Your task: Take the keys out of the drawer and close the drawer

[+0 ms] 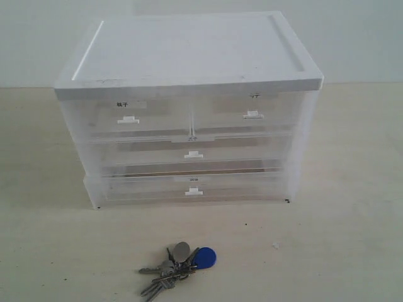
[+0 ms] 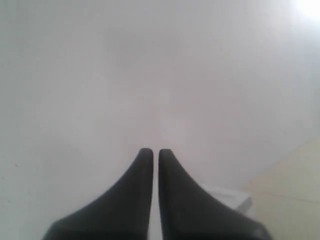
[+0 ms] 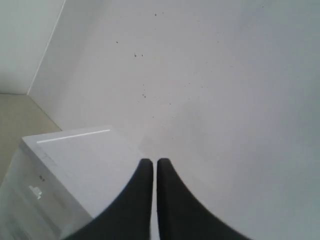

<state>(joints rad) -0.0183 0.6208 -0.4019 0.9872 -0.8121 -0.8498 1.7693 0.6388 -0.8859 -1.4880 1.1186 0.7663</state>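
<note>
The keys [image 1: 179, 267] lay on the table [image 1: 340, 239] at the bottom centre of the exterior view, just in front of the plastic cabinet [image 1: 189, 56]. Couldn't really place them against either gripper, since both wrist views were mostly aimed at a pale wall. The left gripper [image 2: 155, 152] had its dark fingers pinched together with only a sliver between them and nothing in it. Same deal with the right gripper [image 3: 153, 162], closed on nothing, with the cabinet's white top [image 3: 75, 150] below it.

The bunch was several grey metal keys fanned out toward the lower left, with a round blue fob [image 1: 204, 257] on its right side.

The drawer [image 1: 252, 116], upper right of the cabinet, with the faint label and a small white tab, sat flush and closed. Next to it was the boldly labelled half drawer [image 1: 126, 116], and two wide drawers [image 1: 192, 154] sat underneath, all pushed in. Nothing lay between the keys and the cabinet front.
</note>
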